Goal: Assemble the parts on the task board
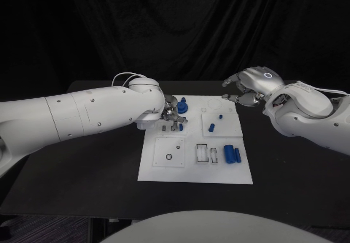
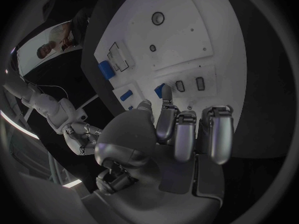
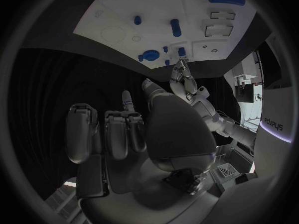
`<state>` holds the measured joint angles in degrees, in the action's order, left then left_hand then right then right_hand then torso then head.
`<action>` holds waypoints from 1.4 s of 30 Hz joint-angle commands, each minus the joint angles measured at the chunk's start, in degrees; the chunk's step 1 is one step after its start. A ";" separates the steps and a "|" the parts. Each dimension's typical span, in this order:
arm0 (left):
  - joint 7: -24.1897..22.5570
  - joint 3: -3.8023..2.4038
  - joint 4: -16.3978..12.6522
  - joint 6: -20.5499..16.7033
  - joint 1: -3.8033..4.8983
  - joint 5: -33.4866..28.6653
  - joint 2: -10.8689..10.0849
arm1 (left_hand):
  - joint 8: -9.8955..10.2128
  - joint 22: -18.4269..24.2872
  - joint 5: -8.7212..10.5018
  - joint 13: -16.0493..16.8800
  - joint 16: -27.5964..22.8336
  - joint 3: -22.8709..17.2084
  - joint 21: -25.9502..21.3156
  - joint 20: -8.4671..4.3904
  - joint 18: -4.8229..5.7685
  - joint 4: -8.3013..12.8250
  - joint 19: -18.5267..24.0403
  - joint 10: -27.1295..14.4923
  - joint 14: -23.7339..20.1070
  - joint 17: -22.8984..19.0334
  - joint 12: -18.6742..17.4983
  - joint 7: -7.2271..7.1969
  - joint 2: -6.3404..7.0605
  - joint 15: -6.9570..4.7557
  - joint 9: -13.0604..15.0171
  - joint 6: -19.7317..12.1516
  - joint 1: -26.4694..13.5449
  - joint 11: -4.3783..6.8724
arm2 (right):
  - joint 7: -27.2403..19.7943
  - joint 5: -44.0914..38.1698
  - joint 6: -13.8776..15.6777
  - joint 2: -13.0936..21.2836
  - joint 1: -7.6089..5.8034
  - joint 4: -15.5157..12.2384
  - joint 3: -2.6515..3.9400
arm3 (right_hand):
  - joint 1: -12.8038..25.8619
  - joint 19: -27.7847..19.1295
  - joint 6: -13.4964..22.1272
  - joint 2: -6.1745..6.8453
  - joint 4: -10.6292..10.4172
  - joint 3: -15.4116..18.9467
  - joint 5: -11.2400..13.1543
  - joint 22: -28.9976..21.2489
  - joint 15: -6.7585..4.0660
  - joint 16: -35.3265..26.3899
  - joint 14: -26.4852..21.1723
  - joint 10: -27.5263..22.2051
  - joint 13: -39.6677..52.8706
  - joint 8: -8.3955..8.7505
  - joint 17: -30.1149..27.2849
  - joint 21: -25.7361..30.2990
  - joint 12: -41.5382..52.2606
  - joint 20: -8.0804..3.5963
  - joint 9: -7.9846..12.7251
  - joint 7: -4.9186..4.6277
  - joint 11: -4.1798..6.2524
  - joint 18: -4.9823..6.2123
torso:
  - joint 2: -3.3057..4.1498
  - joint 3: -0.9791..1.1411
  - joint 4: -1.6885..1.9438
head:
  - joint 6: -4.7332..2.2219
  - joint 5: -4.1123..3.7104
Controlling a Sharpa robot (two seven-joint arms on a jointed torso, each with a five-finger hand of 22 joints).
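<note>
The left hand (image 1: 172, 115), fingers apart and empty, hovers over the task board (image 1: 195, 174) at its ten o'clock corner, beside a blue round part (image 1: 181, 107); a careless descent could knock it. The right hand (image 1: 247, 89) waits curled, empty, at one o'clock.

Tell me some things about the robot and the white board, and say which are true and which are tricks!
1. The left hand is over the board. True.
2. The right hand is holding a blue part. False: it holds nothing and hovers at the board's far corner.
3. Two blue cylinders lie side by side on the board. True.
4. The board is black. False: it is white, on a black table.
5. A blue round part sits by the left hand. True.
</note>
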<state>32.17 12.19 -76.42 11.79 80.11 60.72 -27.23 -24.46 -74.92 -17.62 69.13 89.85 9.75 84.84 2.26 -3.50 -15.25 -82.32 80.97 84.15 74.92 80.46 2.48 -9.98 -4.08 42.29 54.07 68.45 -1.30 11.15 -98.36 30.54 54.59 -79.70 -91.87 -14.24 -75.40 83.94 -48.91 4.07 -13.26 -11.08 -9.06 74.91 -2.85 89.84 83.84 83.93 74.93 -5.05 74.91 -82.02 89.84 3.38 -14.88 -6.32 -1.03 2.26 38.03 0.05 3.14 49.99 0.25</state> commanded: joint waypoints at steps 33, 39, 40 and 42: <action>-1.40 -0.05 3.04 1.03 -0.62 -0.38 1.96 | 1.78 -3.93 -1.14 20.87 0.15 -1.66 -0.71 0.19 0.57 0.06 0.47 9.03 5.85 15.08 9.54 0.21 0.13 0.09 0.27 0.10 1.41 2.61 | -0.22 -0.19 -0.62 -0.35 0.61 0.38 0.04 | -0.03 2.26 -0.39 -0.65 -0.17 0.00 -0.80 12.41 0.07 0.16 6.16 6.07 15.07 -0.13 15.09 0.34 0.16 0.12 0.15 -0.05 0.10 -0.22 | -0.01 0.04 -0.02 | 0.01 -0.09; -1.43 -0.05 3.48 1.29 -1.03 -0.38 2.27 | 1.80 -3.84 -1.14 20.87 0.15 -1.70 -0.76 0.19 0.55 0.06 0.54 9.03 5.85 15.08 9.54 0.21 0.13 0.09 0.28 0.12 1.42 2.60 | -0.24 -0.19 -0.76 -0.41 0.63 0.41 0.04 | -0.03 2.26 -0.39 -0.65 -0.17 0.00 -0.80 12.41 0.07 0.16 6.16 6.07 15.07 -0.13 15.09 0.34 0.16 0.12 0.15 -0.05 0.10 -0.22 | -0.01 0.01 0.04 | 0.01 -0.23; -1.45 -0.05 3.55 1.31 -1.09 -0.38 2.31 | 1.80 -3.84 -1.14 20.87 0.15 -1.70 -0.76 0.19 0.55 0.06 0.54 9.03 5.85 15.08 9.54 0.21 0.13 0.09 0.28 0.12 1.42 2.60 | -0.24 -0.19 -0.78 -0.41 0.64 0.41 0.04 | -0.03 2.26 -0.39 -0.65 -0.17 0.00 -0.80 12.41 0.07 0.16 6.16 6.07 15.07 -0.13 15.09 0.34 0.16 0.12 0.15 -0.05 0.10 -0.22 | -0.01 -0.01 0.05 | 0.01 -0.24; -1.46 -0.05 3.68 1.36 -1.22 -0.38 2.39 | 1.80 -3.84 -1.14 20.87 0.15 -1.70 -0.76 0.19 0.55 0.06 0.54 9.03 5.85 15.08 9.54 0.21 0.13 0.09 0.28 0.12 1.42 2.60 | -0.25 -0.19 -0.83 -0.42 0.64 0.41 0.04 | -0.03 2.26 -0.39 -0.65 -0.17 0.00 -0.80 12.41 0.07 0.16 6.16 6.07 15.07 -0.13 15.09 0.34 0.16 0.12 0.15 -0.05 0.10 -0.22 | 0.02 -0.01 0.02 | 0.01 -0.19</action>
<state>31.73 12.20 -72.81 12.34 79.00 60.65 -25.02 -22.85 -74.91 -18.50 69.12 89.85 8.41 84.29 2.47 -3.50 -15.16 -82.12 80.64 84.15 74.91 80.46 2.57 -9.91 -3.86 42.48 54.15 69.42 -1.47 11.02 -98.36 29.96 54.18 -79.21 -91.51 -14.24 -75.40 83.94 -48.91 4.07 -13.26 -11.07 -9.54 74.90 -2.85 89.84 83.84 83.93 74.91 -5.05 74.91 -82.02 89.84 3.38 -14.78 -6.31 -1.03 2.26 38.02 0.07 3.14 49.99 0.02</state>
